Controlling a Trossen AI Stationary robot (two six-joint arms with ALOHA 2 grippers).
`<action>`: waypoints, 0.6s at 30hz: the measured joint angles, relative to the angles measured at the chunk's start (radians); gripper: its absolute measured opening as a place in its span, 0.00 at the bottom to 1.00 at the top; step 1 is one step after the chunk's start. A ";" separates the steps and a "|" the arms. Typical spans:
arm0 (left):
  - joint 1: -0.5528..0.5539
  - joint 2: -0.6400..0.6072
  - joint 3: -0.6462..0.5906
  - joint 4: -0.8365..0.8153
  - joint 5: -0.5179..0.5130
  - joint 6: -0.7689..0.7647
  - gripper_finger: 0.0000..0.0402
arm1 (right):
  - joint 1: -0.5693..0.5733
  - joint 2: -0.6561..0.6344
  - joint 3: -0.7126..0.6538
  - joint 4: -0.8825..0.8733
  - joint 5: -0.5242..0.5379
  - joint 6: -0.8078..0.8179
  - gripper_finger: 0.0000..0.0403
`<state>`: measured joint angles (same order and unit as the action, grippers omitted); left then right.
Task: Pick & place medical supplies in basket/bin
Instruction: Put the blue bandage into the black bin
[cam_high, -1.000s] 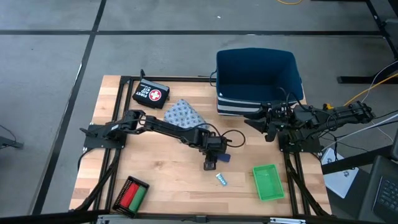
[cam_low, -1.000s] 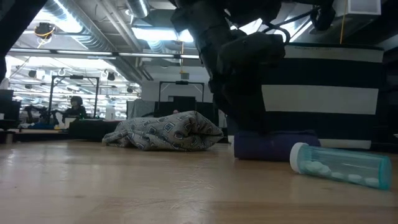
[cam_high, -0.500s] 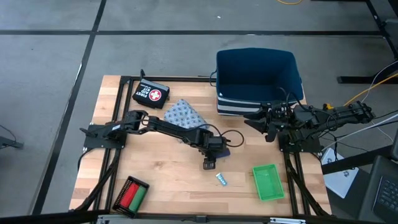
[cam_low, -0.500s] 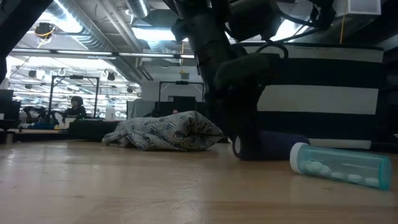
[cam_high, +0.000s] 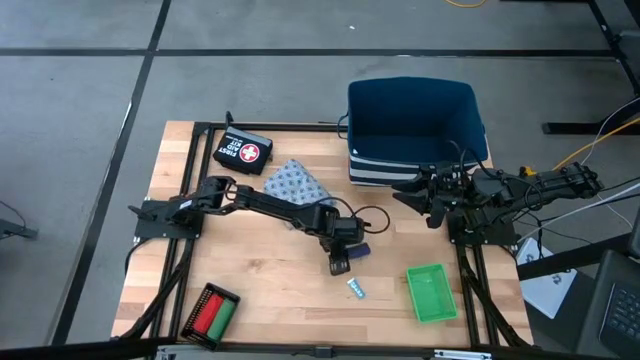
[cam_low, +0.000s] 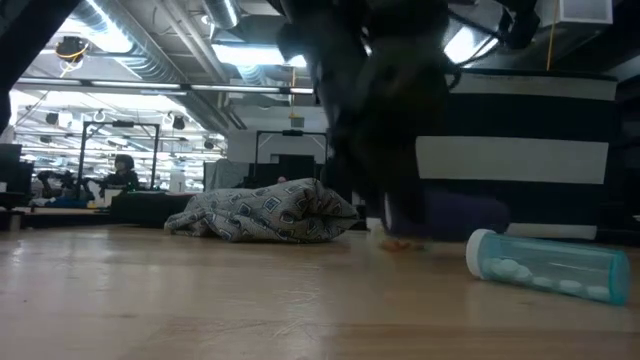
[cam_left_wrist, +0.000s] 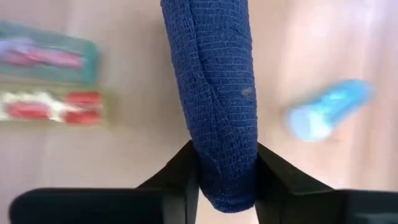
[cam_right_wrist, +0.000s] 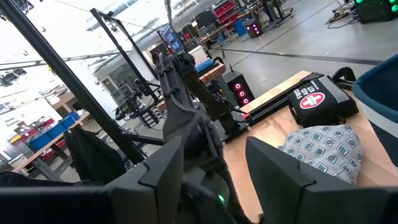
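Bandage roll (cam_left_wrist: 222, 99) pinched endwise, axis forward.

High view straight down on table (cam_high: 180, 200), low view level, both sharing patterned cloth (cam_low: 265, 212)

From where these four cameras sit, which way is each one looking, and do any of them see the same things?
High view: above the table, looking straight down; both arms show, left gripper mid-table, right gripper waiting by the blue bin.
Low view: at tabletop height, looking across into the room; the left arm shows as a dark blur.
Left wrist view: looks past its own fingers clamping the dark blue roll.
Right wrist view: looks across the table past its own fingers.
Shared: the patterned cloth shows in the high, low and right wrist views.
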<state>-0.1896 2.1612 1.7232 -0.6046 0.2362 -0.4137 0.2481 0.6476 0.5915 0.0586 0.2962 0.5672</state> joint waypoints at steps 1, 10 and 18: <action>-0.003 -0.012 0.000 -0.011 0.017 -0.021 0.23 | 0.000 0.000 0.000 0.000 0.002 0.000 0.44; -0.066 -0.124 0.001 -0.252 -0.041 -0.312 0.22 | 0.000 0.000 0.000 -0.001 0.003 -0.010 0.44; -0.222 -0.210 0.001 -0.414 -0.279 -0.776 0.22 | 0.000 0.000 0.000 -0.005 0.001 -0.028 0.44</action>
<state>-0.4114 1.9517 1.7241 -1.0187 -0.0429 -1.1900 0.2482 0.6476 0.5915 0.0532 0.2976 0.5394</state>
